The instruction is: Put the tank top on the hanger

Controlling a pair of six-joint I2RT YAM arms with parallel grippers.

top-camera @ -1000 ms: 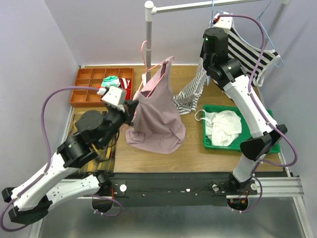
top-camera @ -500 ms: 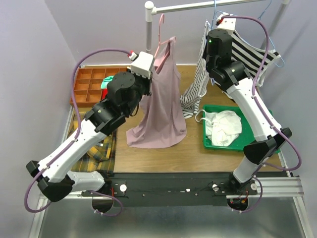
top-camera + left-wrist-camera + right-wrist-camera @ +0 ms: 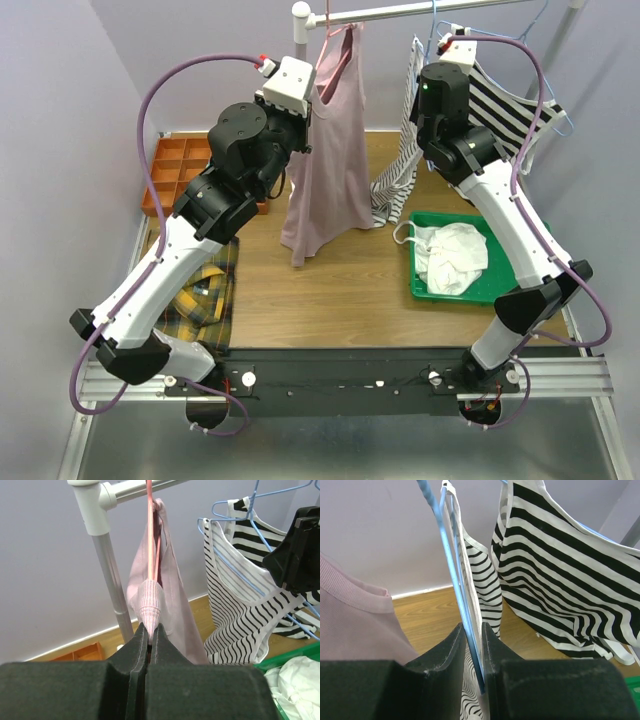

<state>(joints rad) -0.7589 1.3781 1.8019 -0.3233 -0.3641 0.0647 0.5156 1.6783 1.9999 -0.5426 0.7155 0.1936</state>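
At the 12 o'clock edge of the counter (image 3: 330, 300), the tank top (image 3: 330, 160) is seen hanging full length below the rail (image 3: 430, 10). It is draped on the hanger (image 3: 149, 530), whose pink wire runs straight up to the rail just beside the post (image 3: 299, 60). Whether the hook is seated over the rail cannot be told.

The left gripper (image 3: 149, 630) is closed tight, with no gap between the fingers. It is clamped on the hanger's lower end, where a ribbed fold of the tank top is wrapped round the wire. At 1 o'clock the right gripper (image 3: 472, 635) is part open around the light blue hanger (image 3: 455, 595) that carries a striped top (image 3: 500, 100).

The step in hand is judged to be the hanging of the loaded hanger. It is done well if the hook is carried over the rail and lowered until the wire bears the weight, and only then is the grip opened. The fold should be let go without being dragged, so that no strap is pulled off the wire. The post and the blue hangers should be kept clear.

Further out, a green tray (image 3: 425, 290) with a white cloth (image 3: 450, 255) is set at 3 o'clock. An orange divided box (image 3: 175, 165) is at 10 o'clock and a plaid cloth (image 3: 205, 295) at 8 o'clock.
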